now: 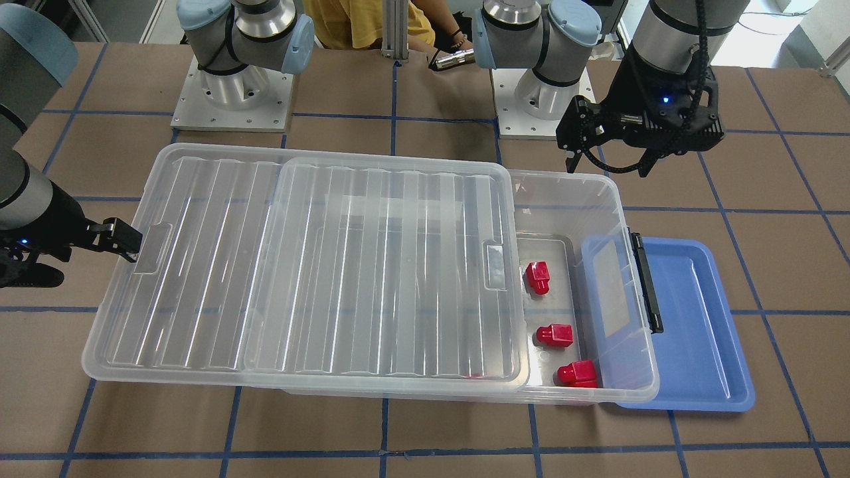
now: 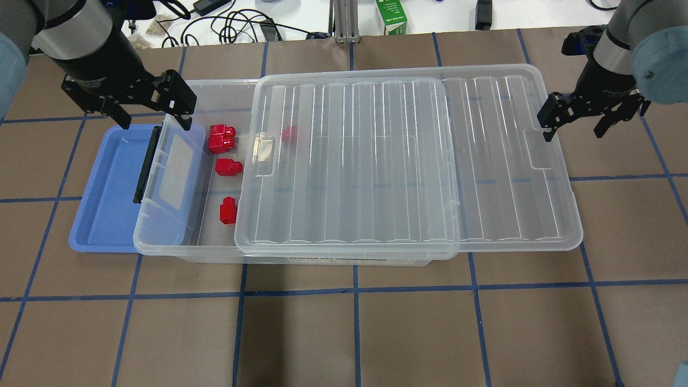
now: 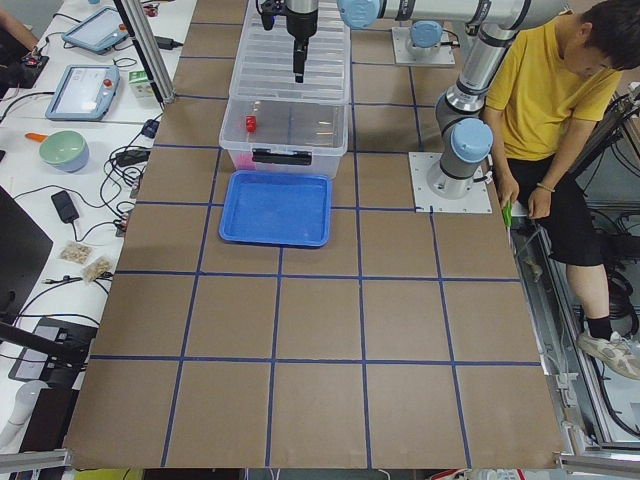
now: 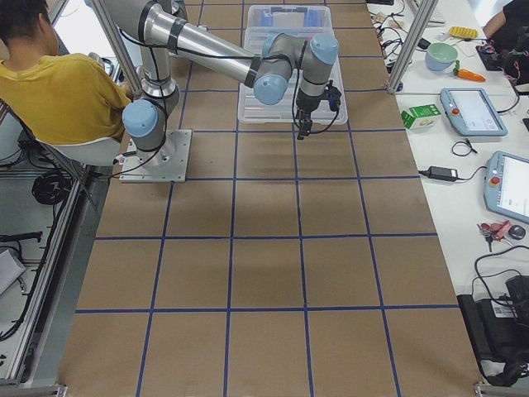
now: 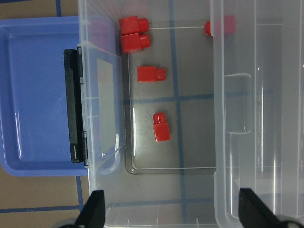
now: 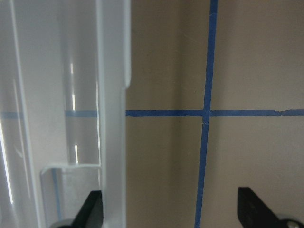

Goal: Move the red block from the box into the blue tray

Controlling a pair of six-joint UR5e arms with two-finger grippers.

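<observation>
The clear box [image 2: 161, 248] lies across the table with its ribbed lid [image 2: 408, 161] slid toward my right, which uncovers the left end. Four red blocks lie there: two side by side, one [image 2: 228, 167] [image 1: 554, 335] and one [image 2: 222, 138] [image 1: 578, 374]. A fifth red shape [image 2: 289, 134] shows through the lid. The blue tray [image 2: 102, 188] [image 1: 697, 318] sits partly under the box's latch end [image 2: 145, 164]. My left gripper [image 2: 129, 107] [image 5: 173, 213] hangs open and empty above that end. My right gripper [image 2: 572, 121] [image 6: 173, 213] is open beside the lid's far edge.
Both arm bases [image 1: 232, 93] [image 1: 538, 99] stand behind the box. An operator in a yellow shirt [image 3: 560, 90] sits behind the robot. A green carton [image 2: 395, 16] and cables [image 2: 231, 27] lie beyond the table's far edge. Brown table with blue tape lines [image 2: 355, 322] stretches in front of the box.
</observation>
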